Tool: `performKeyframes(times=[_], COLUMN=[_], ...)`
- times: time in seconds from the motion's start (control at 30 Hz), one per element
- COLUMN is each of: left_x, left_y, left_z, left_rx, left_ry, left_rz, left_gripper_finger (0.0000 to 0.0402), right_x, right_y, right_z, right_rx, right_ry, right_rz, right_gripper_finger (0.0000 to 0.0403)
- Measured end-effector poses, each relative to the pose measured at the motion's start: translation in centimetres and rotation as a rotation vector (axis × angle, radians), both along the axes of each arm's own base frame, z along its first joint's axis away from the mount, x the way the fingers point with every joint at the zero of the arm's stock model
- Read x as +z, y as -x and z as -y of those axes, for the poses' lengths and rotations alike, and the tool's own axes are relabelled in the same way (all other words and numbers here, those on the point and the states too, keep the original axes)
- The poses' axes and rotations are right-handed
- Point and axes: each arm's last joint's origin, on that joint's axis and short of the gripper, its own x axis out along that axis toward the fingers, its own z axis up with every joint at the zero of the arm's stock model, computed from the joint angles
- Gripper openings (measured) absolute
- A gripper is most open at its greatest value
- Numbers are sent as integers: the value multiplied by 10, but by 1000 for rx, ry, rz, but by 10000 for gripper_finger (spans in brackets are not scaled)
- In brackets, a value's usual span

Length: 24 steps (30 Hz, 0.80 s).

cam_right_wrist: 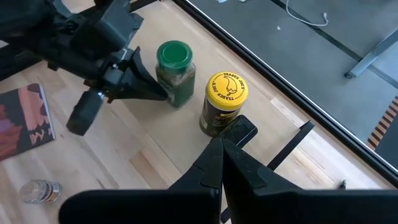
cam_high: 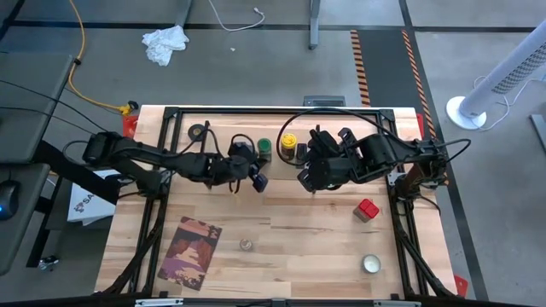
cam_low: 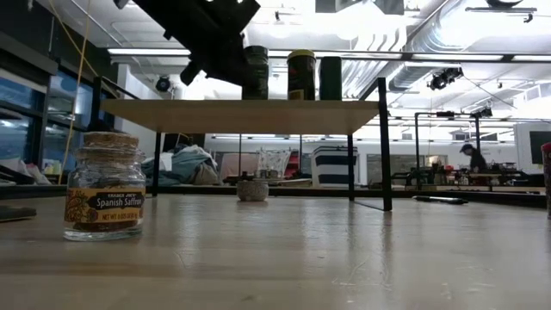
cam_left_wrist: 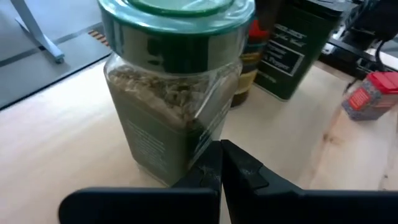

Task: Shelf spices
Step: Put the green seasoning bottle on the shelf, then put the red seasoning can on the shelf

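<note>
The shelf (cam_low: 172,116) carries three spices standing upright in a row: the green-lidded jar (cam_high: 264,149) (cam_left_wrist: 177,93), the yellow-lidded jar (cam_high: 289,141) (cam_right_wrist: 222,102) and the black square tin (cam_high: 303,153) (cam_low: 331,77). My left gripper (cam_left_wrist: 221,168) (cam_right_wrist: 163,94) is shut, with its tips at the green jar's lower side. My right gripper (cam_right_wrist: 221,155) is shut and sits above the black tin (cam_right_wrist: 244,129). The red-topped container (cam_high: 367,210) and the tiny clear jar (cam_low: 105,185) (cam_high: 246,246) stand on the table. My left gripper has its shut fingertips (cam_left_wrist: 211,163) against the green-lidded jar's glass side near the base (cam_left_wrist: 180,168), coming roughly level from the table's near left. The jar stands upright on the shelf board. My right gripper's shut tips are above the black tin's top, not touching it.
A black tape roll (cam_high: 198,131) lies at the far left of the table. A printed card (cam_high: 189,251) lies near the near left corner, and a flat round pale tin (cam_high: 370,264) lies near the near right. The shelf's black legs (cam_low: 385,146) stand on the table.
</note>
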Motion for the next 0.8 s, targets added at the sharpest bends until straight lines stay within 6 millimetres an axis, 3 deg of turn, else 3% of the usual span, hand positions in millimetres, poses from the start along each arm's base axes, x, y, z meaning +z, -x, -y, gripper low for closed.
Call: performKeyframes(times=[0.27, 0.43, 0.63, 0.8], left_x=[1, 19, 54, 59], left_y=[-2, 13, 72, 127], left_z=[-9, 13, 45, 56], left_rx=[-26, -249, -365, -271], left_ry=[31, 102, 60, 91], left_rz=[9, 28, -8, -23], left_gripper_finger=[0, 0, 0, 0], right_x=[0, -2, -15, -64], right_y=[0, 0, 2, 6], right_z=[0, -3, -25, -56], right_rx=[2, 125, 312, 336], right_ry=[-1, -73, -210, -323], right_rz=[-1, -76, -191, -395], right_gripper_finger=[0, 0, 0, 0])
